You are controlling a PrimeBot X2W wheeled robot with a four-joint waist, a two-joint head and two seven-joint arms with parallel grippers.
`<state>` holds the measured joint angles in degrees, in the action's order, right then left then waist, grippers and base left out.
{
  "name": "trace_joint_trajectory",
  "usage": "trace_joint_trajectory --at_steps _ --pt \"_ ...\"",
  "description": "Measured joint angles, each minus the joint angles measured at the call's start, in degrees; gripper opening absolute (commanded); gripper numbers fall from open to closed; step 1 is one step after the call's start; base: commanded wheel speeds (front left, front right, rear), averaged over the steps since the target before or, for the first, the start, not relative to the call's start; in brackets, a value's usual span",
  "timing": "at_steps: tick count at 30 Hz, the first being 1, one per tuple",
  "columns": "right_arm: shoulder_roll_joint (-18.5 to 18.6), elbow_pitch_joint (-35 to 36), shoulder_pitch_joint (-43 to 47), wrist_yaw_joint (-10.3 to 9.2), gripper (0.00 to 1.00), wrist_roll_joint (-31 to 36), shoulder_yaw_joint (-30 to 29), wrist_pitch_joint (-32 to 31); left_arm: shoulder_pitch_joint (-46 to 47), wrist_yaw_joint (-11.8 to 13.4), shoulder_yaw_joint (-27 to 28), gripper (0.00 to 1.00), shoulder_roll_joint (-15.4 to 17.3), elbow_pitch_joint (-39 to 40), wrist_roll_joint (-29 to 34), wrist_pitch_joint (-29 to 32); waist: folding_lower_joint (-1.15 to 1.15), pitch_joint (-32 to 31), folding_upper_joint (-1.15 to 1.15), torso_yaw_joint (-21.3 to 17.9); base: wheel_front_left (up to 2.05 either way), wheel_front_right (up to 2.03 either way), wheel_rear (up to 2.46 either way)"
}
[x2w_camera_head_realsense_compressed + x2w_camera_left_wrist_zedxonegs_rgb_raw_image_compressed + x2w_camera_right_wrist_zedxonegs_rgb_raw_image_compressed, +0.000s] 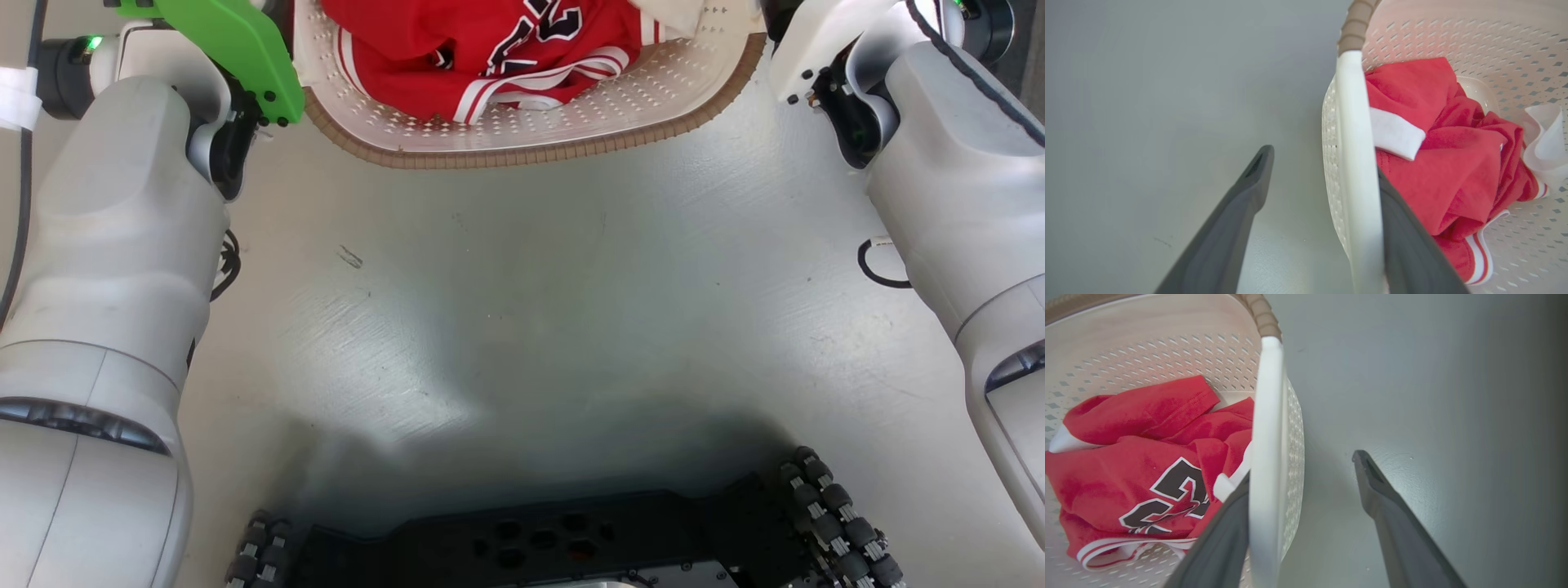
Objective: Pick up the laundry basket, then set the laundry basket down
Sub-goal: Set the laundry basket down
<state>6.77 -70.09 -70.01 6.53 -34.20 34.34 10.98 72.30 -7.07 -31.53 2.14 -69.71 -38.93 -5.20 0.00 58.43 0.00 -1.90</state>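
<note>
The left gripper [1323, 163] stands open, straddling the laundry basket's [571, 114] near white handle [1355, 163]. Its inner finger [1408, 253] lies inside the basket, right against the handle, while its outer finger [1237, 212] hangs outside, apart from the perforated wall, over the grey floor [1147, 122].

The right gripper [1302, 463] mirrors this and is also open. Its inside finger [1220, 543] is tucked against the opposite handle [1265, 437], and its outside finger [1392, 514] stands clear of the wall.

The basket therefore sits between the two grippers, ahead of the pale forearms in the head view, with its brown woven rim band [531, 155] curving toward the robot. A red jersey [490, 49] with white trim and dark numerals lies crumpled inside, just beyond each inner finger. I cannot tell whether the basket rests on the floor or is raised.
</note>
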Motion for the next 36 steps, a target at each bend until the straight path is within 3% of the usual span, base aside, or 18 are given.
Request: trace_joint_trajectory --at_steps 23,28,36 --pt "1.86 3.36 3.98 0.02 1.0 -0.13 -0.9 3.6 -2.89 -0.03 -1.9 1.0 1.09 3.22 2.0 -9.57 0.0 -7.78 0.0 0.79 0.0 0.0 0.0" --pt "2.41 9.06 5.13 0.03 1.0 -0.12 -2.98 3.6 -5.0 0.11 -1.74 1.0 2.31 4.67 2.76 -9.56 0.0 -10.85 0.0 0.81 0.0 0.0 0.0" --pt "3.87 17.57 9.35 -0.66 1.0 1.09 -6.65 3.6 -6.85 3.36 2.09 1.0 4.7 16.02 5.57 -9.49 0.0 -16.11 0.0 0.73 0.0 0.0 0.0"
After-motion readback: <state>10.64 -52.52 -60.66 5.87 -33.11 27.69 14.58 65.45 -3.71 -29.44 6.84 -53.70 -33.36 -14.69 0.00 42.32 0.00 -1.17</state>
